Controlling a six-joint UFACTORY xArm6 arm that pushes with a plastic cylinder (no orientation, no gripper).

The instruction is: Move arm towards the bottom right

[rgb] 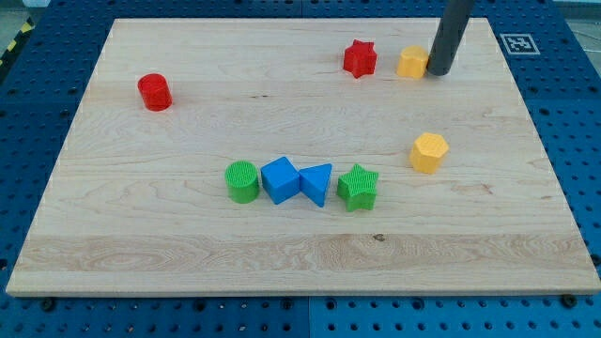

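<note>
Wooden desk (188, 235), pale grain, on a blue pegboard (38, 310). No pincer is fitted, so no open or closed state applies; the arm ends in a dark rod (454, 28) entering at the top edge near the right corner. My tip (439, 70) rests on the desk, touching or just beside the right side of the yellow block (411, 62), with the red star (359, 58) just to that block's left. Yellow hexagon (428, 152) lies below the tip, toward the right edge. Near the desk's middle stands a row: green cylinder (242, 181), blue cube (280, 179), blue triangle (316, 183), green star (358, 187), neighbours touching or nearly so. Red cylinder (154, 92) sits alone near the top left corner. A fiducial tag (519, 43) marks the top right corner.
</note>
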